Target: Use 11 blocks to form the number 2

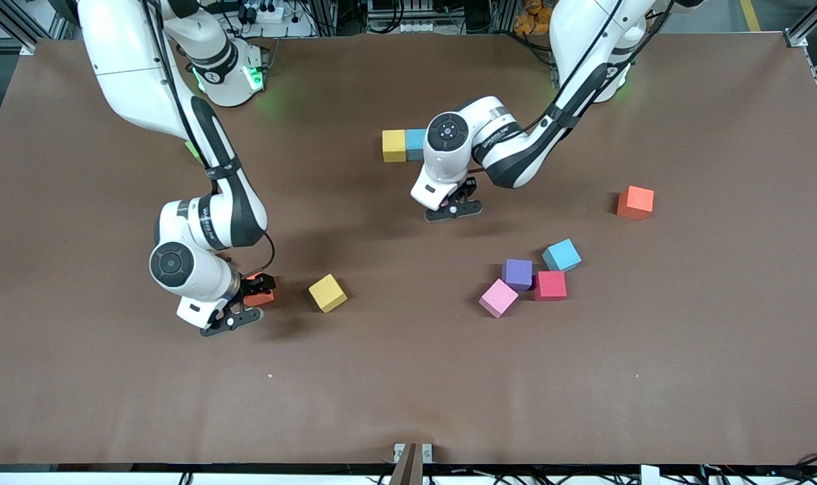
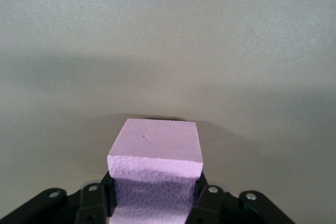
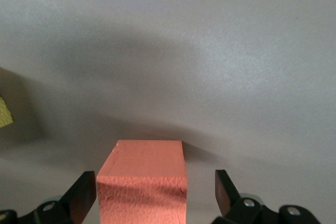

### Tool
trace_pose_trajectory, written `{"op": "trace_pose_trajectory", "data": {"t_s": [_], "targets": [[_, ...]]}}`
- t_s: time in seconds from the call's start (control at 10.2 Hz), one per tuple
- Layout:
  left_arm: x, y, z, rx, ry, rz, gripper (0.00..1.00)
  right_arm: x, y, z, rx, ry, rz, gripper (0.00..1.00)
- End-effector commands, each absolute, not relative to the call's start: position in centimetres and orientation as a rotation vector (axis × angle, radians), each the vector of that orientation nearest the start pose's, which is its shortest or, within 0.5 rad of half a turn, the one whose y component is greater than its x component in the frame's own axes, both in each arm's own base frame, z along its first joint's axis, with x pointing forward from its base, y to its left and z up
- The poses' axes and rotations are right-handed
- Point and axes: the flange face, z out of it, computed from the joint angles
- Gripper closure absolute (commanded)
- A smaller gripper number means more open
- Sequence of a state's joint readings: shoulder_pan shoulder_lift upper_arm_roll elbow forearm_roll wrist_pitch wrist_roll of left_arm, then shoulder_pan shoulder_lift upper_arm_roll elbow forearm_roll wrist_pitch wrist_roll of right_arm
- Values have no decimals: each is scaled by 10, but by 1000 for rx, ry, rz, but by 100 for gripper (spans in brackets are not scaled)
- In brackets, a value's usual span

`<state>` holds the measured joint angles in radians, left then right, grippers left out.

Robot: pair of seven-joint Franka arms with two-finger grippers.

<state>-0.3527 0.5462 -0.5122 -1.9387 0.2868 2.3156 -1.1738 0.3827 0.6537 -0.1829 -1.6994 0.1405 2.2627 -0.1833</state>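
Left arm carries a pink cube, right arm stands wide over a red one.

The left gripper (image 2: 155,203) is closed on a pink block (image 2: 156,153) (held above the table's middle), close to the yellow block (image 1: 394,145) and light blue block (image 1: 415,143) that touch each other. The right gripper (image 3: 155,192) has its fingers spread around a red block (image 3: 144,177), not touching it. Another yellow block (image 1: 327,293) lies just beside.

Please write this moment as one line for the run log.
left pincer: shut on pink cube, near yellow-blue pair | right pincer: open around orange-red cube, beside yellow cube
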Motion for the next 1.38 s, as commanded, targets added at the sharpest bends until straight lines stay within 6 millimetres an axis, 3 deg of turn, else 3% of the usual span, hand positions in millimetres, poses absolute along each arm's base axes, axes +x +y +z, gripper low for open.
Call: {"op": "trace_pose_trajectory", "data": {"t_s": [0.0, 0.2, 0.39, 0.49, 0.69, 0.98, 1.28], "targets": [[397, -458, 220, -3120, -167, 106, 65, 643, 138, 202, -3088, -481, 144, 0], [389, -462, 217, -3124, -142, 108, 64, 638, 137, 197, -3089, -480, 156, 0], [383, -459, 211, -3113, -130, 122, 64, 634, 141, 200, -3087, -487, 151, 72], [381, -456, 208, -3107, -131, 129, 64, 630, 142, 200, -3085, -491, 159, 79], [383, -453, 208, -3107, -139, 129, 64, 631, 143, 228, -3065, -553, 126, 80], [381, -453, 209, -3109, -136, 130, 64, 630, 129, 275, -2937, -925, 138, 80], [377, -453, 210, -3107, -127, 132, 64, 623, 125, 301, -2790, -1227, 164, 79]]}}
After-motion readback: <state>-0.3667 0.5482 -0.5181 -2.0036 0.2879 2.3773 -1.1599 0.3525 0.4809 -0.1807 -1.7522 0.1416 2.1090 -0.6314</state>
